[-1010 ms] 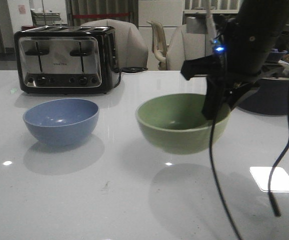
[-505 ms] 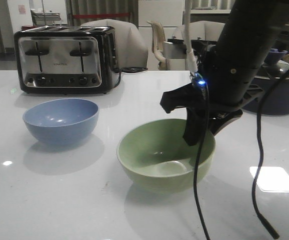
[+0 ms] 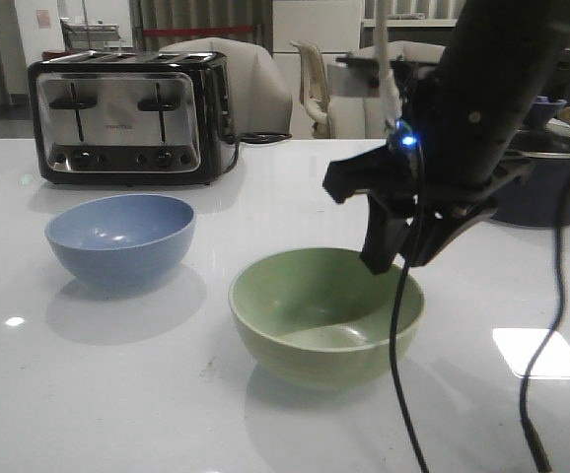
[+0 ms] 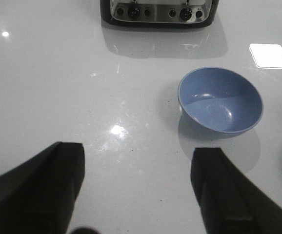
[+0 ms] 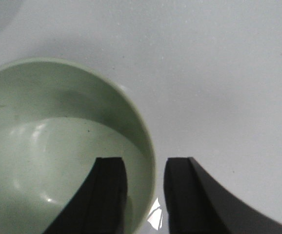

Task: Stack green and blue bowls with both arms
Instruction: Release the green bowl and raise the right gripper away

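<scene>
The pale green bowl [image 3: 324,315] stands upright on the white table, front of centre. It fills one side of the right wrist view [image 5: 58,146]. My right gripper [image 3: 382,258] hangs at the bowl's far right rim. In the right wrist view the gripper [image 5: 145,163] is open, one finger inside the bowl and one outside, with gaps on both sides of the rim. The dusty blue bowl [image 3: 120,236] stands empty to the left. My left gripper [image 4: 138,151] is wide open and empty above bare table, with the blue bowl [image 4: 220,100] ahead of it. The left arm is out of the front view.
A black and silver toaster [image 3: 132,116] stands at the back left, behind the blue bowl; it also shows in the left wrist view [image 4: 158,10]. A dark pot [image 3: 551,187] sits at the back right. The right arm's thin cable [image 3: 401,374] hangs in front of the green bowl.
The right arm carried the green bowl left and lowered it onto the table. Since then the jaws have opened off the rim and the gripper has risen slightly.
</scene>
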